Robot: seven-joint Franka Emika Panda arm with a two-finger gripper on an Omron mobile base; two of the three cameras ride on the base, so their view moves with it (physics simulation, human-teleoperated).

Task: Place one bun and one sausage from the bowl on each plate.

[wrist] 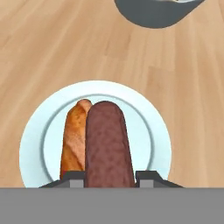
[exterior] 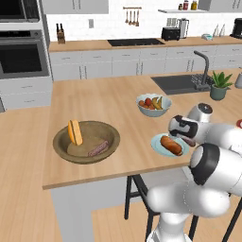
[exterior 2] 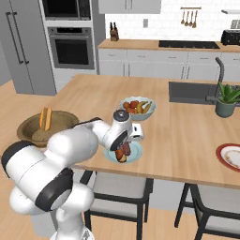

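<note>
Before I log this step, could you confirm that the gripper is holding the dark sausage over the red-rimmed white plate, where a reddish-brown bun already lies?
Not quite: the plate under the gripper is the plain light blue one, as the hand view shows. The rest holds: the dark sausage sits between the fingers, beside the reddish-brown bun on that plate.

No readable text, labels, brand names, numbers or signs appear anywhere in this rendered kitchen. The oven (exterior 2: 71,47), the toaster (exterior: 170,33) and the small jars on the wall shelf (exterior: 187,5) all have plain, unmarked surfaces. The light blue plate (wrist: 35,131) under the hand camera is also blank.
</note>
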